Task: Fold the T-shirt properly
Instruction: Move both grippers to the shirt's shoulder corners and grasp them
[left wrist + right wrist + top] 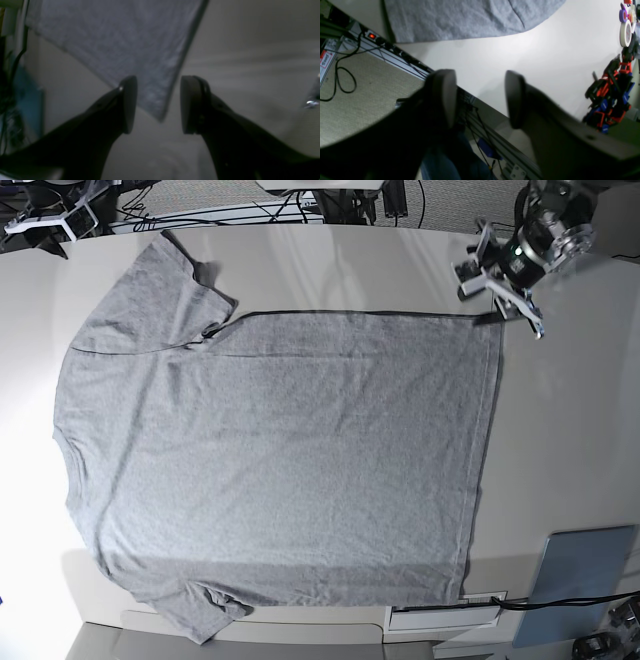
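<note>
The T-shirt (280, 460) lies spread flat, plain grey side up, over most of the white table (570, 430), its hem toward the right and its sleeves at the near left and far left. At the far right, the left gripper (503, 288) hovers just beyond the shirt's far hem corner; in its wrist view the jaws stand spread with nothing between them, the cloth corner (160, 113) just ahead. The right gripper (480, 100) is likewise spread and empty, over the table edge, with the shirt's rounded edge well ahead.
</note>
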